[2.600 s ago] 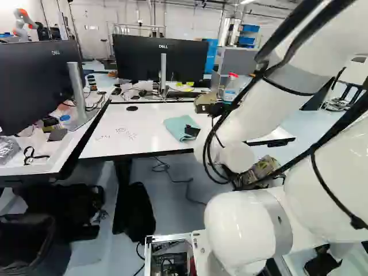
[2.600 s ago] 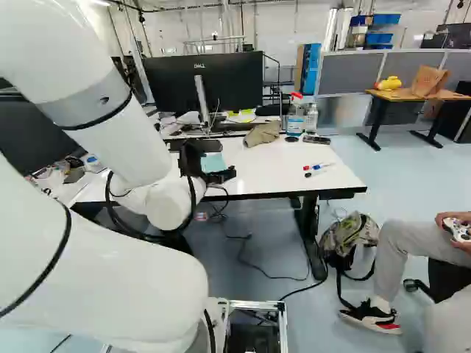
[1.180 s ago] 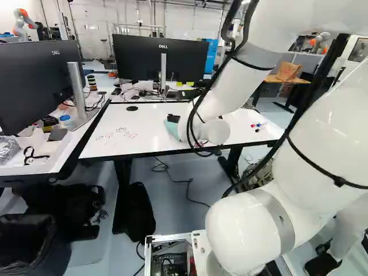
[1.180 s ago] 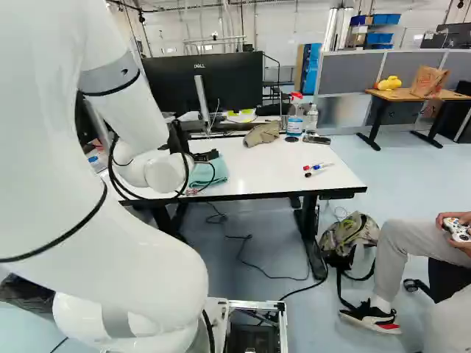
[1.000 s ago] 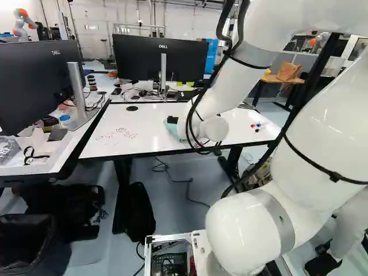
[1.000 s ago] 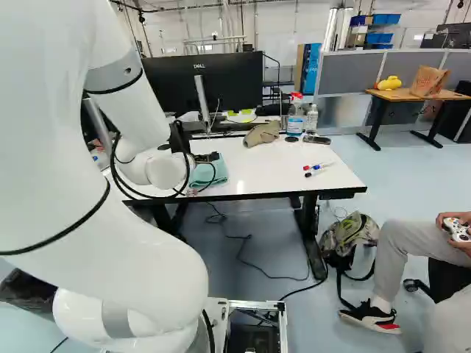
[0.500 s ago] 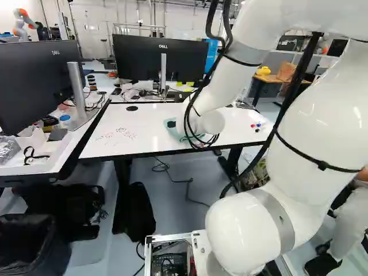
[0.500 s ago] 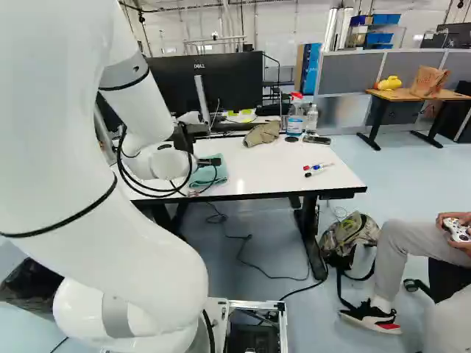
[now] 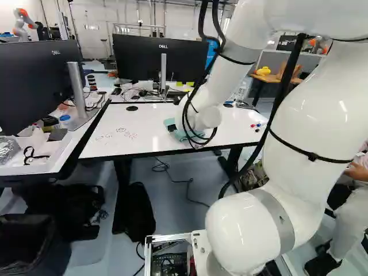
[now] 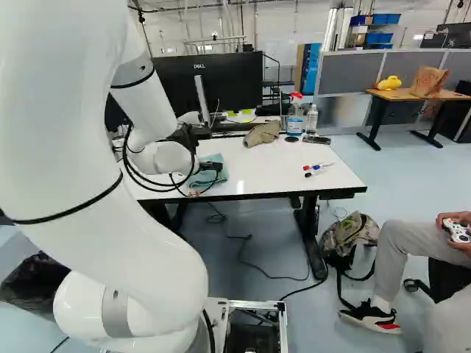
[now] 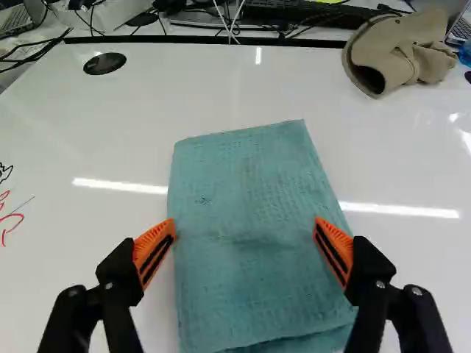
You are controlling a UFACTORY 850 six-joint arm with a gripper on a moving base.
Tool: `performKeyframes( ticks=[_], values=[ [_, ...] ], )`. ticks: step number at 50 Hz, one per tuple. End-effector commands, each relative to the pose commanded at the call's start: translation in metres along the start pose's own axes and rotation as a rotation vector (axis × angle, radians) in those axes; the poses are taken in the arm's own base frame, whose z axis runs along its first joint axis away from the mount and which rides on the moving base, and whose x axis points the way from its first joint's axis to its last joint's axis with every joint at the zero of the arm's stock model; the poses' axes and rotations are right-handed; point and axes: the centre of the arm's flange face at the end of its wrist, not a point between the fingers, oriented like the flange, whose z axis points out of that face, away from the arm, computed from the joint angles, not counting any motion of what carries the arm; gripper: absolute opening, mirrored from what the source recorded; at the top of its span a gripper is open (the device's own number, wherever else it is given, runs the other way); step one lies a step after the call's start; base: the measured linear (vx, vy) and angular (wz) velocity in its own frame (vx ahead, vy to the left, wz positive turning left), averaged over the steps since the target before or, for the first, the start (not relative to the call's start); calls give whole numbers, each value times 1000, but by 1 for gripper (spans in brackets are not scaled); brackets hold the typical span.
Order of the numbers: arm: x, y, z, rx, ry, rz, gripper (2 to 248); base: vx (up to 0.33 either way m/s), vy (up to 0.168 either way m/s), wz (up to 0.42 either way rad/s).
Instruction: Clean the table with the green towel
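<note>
Tool (image 11: 244,223) standing spread, straddling folded towel (image 11: 246,290), presumably for pinching it; towel lying flat on bench (image 11: 81,136), pen marks (image 11: 10,224) needing wiping.

Before me a white table (image 10: 272,170), in the right base view green towel (image 11: 243,235) left of centre, crumpled beige cloth (image 10: 263,133) upper centre, spray bottle (image 10: 295,121) and clear bottle (image 10: 312,119) upper right, markers (image 10: 318,167) right of centre, red scribbles (image 9: 129,135) left of centre in the left base view.
</note>
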Motion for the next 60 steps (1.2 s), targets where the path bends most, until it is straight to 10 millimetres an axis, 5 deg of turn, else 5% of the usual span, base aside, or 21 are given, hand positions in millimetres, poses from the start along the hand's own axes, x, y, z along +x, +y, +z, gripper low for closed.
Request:
performKeyframes(
  ticks=[12, 13, 17, 18, 22, 23, 27, 28, 33, 34, 60],
  values=[
    [0, 0, 0, 0, 0, 0, 231, 0, 0, 0],
    [0, 0, 0, 0, 0, 0, 192, 0, 0, 0],
    [0, 0, 0, 0, 0, 0, 192, 0, 0, 0],
    [0, 0, 0, 0, 0, 0, 154, 0, 0, 0],
    [0, 0, 0, 0, 0, 0, 154, 0, 0, 0],
    [0, 0, 0, 0, 0, 0, 118, 0, 0, 0],
    [0, 0, 0, 0, 0, 0, 118, 0, 0, 0],
    [0, 0, 0, 0, 0, 0, 82, 0, 0, 0],
    [0, 0, 0, 0, 0, 0, 82, 0, 0, 0],
    [0, 0, 0, 0, 0, 0, 52, 0, 0, 0],
    [4, 0, -7, 0, 19, 0, 35, 0, 0, 0]
  ],
)
